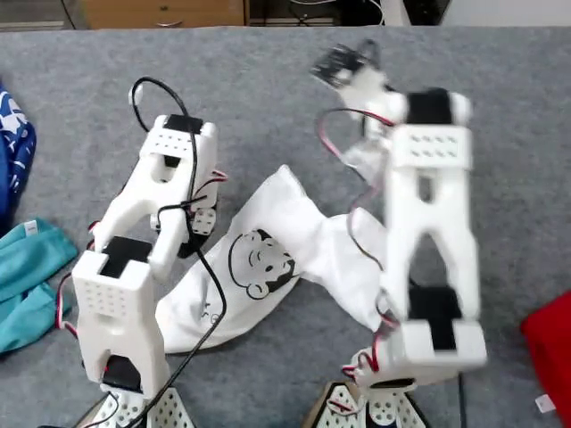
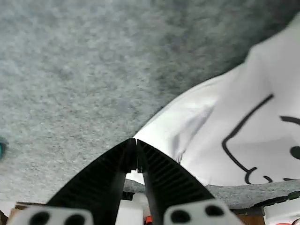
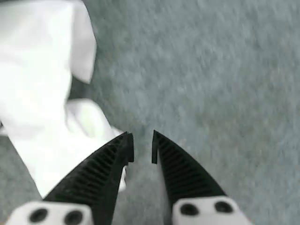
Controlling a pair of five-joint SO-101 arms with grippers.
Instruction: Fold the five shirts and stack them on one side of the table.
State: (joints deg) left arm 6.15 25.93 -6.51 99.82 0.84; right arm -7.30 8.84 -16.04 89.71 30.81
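Though blurred overhead, right fingers (image 3: 108,164) slightly apart | left fingers (image 2: 112,173) closed, seemingly pinching white shirt (image 2: 243,117).

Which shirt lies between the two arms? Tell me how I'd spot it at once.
Find the grey table, then the gap between the left arm and the right arm. The white shirt lies crumpled there. The teal shirt, blue shirt and red shirt sit at the table's edges; this one alone is white with a black cartoon face.
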